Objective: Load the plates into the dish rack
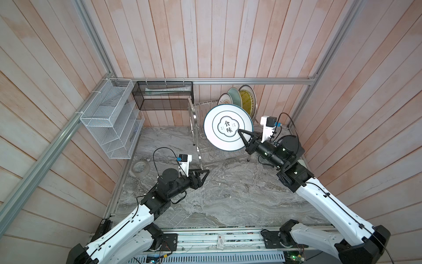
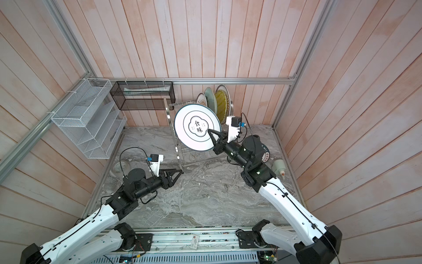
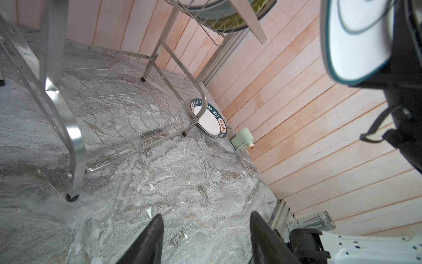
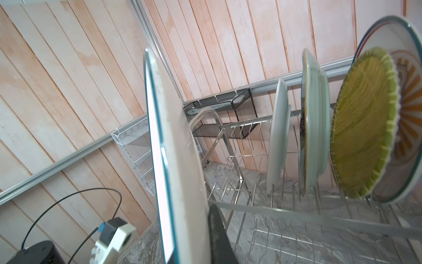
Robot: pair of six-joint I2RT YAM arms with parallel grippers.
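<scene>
My right gripper (image 1: pixel 241 134) (image 2: pixel 211 133) (image 4: pixel 191 219) is shut on the lower rim of a white plate with a cloud outline (image 1: pixel 228 126) (image 2: pixel 197 126) (image 4: pixel 173 160). I hold it on edge above the dish rack (image 1: pixel 201 146) (image 2: pixel 178 146) (image 3: pixel 75 137) (image 4: pixel 251 208). Several plates stand in the upper tier: a white one (image 4: pixel 277 137), a pale green one (image 1: pixel 235 97) (image 4: pixel 312 128), a yellow woven-look one (image 1: pixel 247 100) (image 4: pixel 365 123) and an orange sunburst one (image 4: pixel 408 102). A plate with a lettered green rim (image 3: pixel 212 123) lies flat on the table by the rack's foot. My left gripper (image 1: pixel 205 173) (image 2: pixel 180 172) (image 3: pixel 206 217) is open and empty, low in front of the rack.
A grey tape roll (image 1: pixel 140 168) lies at the left of the marble table. A white mesh organizer (image 1: pixel 109 121) and a black mesh basket (image 1: pixel 163 96) hang on the walls. A pale green bottle (image 2: pixel 279 165) (image 3: pixel 243 139) lies at the right wall. A can (image 3: pixel 315 220) lies near the right arm's base.
</scene>
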